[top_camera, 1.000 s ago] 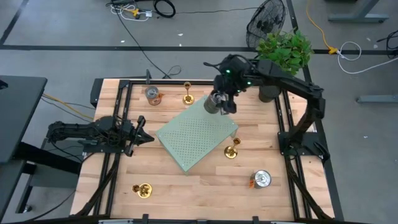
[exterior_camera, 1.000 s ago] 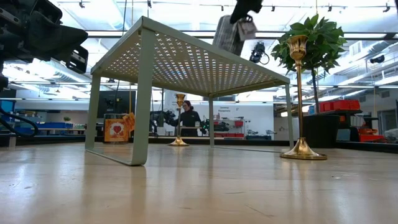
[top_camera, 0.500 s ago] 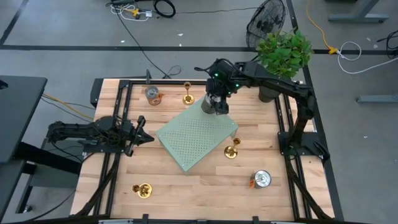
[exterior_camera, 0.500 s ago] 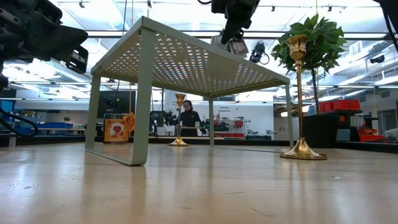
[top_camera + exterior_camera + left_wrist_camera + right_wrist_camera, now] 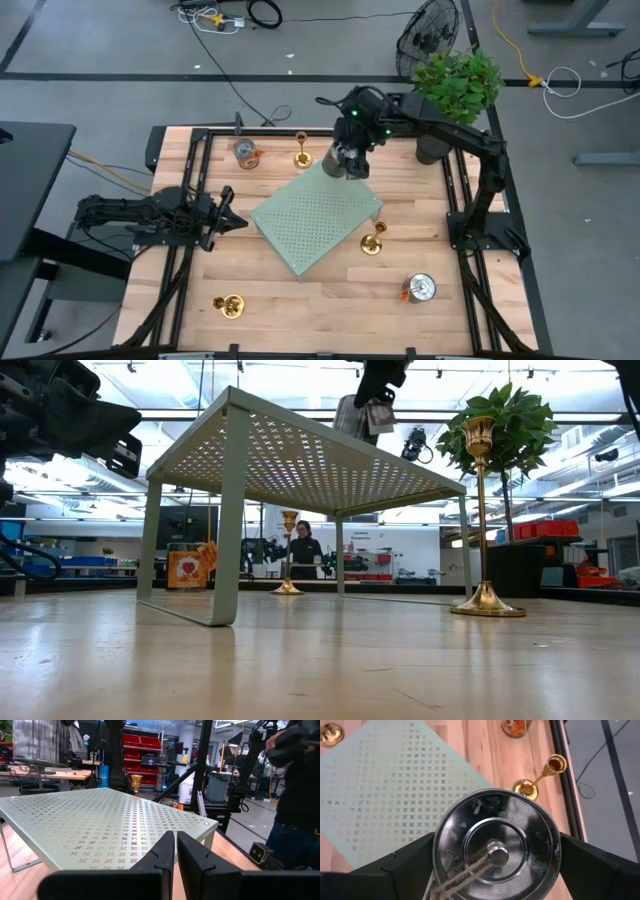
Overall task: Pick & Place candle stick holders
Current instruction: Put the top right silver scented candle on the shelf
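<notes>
Since a second ago the right end effector point(image 5: 348, 160), holding a silver can point(image 5: 496, 846) wide, has carried it toward the green rack's point(image 5: 315, 212) far corner; gold candle stick holders point(image 5: 301, 150) stand untouched on the surface; next comes lowering the can; left end effector point(image 5: 226, 215) waits closed.
</notes>
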Available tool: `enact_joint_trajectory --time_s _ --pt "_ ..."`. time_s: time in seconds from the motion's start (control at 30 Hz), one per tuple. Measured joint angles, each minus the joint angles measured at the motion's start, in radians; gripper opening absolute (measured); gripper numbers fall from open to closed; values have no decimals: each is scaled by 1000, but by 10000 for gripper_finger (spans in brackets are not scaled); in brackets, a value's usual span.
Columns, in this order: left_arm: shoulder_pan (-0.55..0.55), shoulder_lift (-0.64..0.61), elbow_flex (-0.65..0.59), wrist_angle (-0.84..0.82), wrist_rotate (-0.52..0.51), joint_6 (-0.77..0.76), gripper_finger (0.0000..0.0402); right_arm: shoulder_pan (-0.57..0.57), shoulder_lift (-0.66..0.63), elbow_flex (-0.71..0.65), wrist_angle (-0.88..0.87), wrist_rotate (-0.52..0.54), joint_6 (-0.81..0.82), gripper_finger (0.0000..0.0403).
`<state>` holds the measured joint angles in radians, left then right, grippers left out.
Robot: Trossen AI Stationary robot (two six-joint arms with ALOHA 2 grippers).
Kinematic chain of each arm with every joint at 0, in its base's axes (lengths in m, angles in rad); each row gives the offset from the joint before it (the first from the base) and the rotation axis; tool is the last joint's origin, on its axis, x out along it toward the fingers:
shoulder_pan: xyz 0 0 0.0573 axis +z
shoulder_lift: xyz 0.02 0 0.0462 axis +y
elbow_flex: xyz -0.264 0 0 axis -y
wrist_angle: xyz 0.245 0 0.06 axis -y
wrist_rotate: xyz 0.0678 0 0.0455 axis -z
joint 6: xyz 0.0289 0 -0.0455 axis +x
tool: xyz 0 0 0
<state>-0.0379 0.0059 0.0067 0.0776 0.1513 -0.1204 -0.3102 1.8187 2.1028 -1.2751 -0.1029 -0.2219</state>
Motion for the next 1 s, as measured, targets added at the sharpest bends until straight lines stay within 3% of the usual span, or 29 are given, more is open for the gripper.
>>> enact_joint_trajectory --time_s 1.0 --pt "0 0 0 0 0 0 25 5 124 0 10 -20 -31 368"
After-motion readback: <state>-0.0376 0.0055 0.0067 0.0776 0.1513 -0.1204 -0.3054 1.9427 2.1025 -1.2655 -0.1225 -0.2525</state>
